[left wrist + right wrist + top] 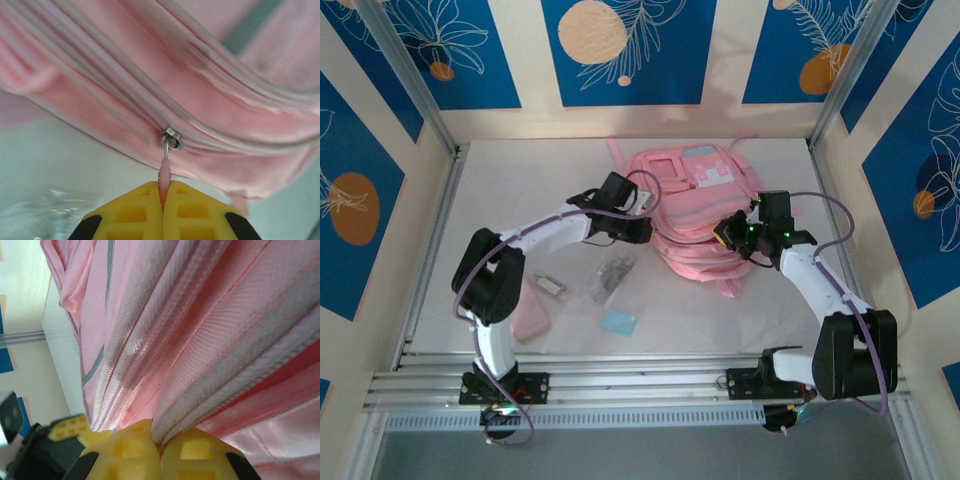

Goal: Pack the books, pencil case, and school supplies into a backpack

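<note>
Top external view: the backpack [695, 205] lies flat at the table's [510, 190] far middle. Its long axis runs near-to-far, with the blue-patch end pointing at the back wall. It's soft pink woven fabric with ribbed zipper tracks. Left gripper [163, 197] has its yellow jaws clenched on the rubbery pink zipper pull [164, 172], which hangs off a metal slider [171, 138]. Right gripper [159, 442] has its jaws pinched tight on fabric beside a zipper seam.

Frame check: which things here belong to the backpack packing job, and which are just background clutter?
Job: backpack, its zipper pull pinched by left gripper, fabric pinched by right gripper; pencil case; light-blue pad; clear bag; small clip.
Not job: blue wall panels; metal rail.
</note>
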Controlling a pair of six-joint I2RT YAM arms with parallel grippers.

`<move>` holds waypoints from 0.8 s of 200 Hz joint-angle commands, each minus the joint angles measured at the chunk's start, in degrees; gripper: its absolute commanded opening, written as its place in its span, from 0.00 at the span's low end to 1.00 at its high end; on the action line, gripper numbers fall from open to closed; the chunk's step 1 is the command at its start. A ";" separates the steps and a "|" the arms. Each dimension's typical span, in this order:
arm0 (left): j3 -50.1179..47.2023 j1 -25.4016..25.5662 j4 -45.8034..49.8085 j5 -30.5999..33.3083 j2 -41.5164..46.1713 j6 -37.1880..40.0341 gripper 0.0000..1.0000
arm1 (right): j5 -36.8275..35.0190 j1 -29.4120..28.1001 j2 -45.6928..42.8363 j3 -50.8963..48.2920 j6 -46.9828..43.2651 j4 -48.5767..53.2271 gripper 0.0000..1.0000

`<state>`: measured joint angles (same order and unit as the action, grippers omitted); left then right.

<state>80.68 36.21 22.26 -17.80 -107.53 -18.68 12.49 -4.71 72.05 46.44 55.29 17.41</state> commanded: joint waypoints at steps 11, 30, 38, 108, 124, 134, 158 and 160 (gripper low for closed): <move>0.62 -5.20 -1.00 9.25 0.70 1.35 0.00 | 0.46 0.27 -2.18 1.81 -3.00 2.30 0.00; 2.62 -6.44 -4.06 11.06 -1.77 2.28 0.00 | 1.33 -0.40 -1.85 1.98 -3.11 1.43 0.00; 3.53 -6.67 -5.47 11.17 -3.03 2.39 0.00 | 1.81 -0.76 -1.53 2.07 -3.20 0.91 0.00; 6.53 -6.82 -6.64 15.34 -5.44 0.83 0.26 | 4.53 -4.32 1.41 3.44 -2.62 -2.37 0.00; 4.65 -6.76 -4.63 15.05 -3.10 1.42 0.49 | 4.65 -5.25 2.63 4.08 -2.60 -2.77 0.00; 3.01 -6.74 -2.90 14.84 -1.24 1.93 0.55 | 4.66 -5.61 3.31 4.40 -2.56 -3.05 0.00; -2.29 -6.76 1.50 13.70 3.46 2.92 0.70 | 5.00 -6.07 4.40 4.93 -2.56 -3.69 0.10; -2.79 -6.76 1.83 13.55 3.79 2.96 0.71 | 4.93 -6.09 4.45 5.01 -2.69 -3.63 0.13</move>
<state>82.26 29.85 17.93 -4.16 -110.04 -16.97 13.82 -9.65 75.70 48.90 54.26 15.79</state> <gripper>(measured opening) 0.666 0.062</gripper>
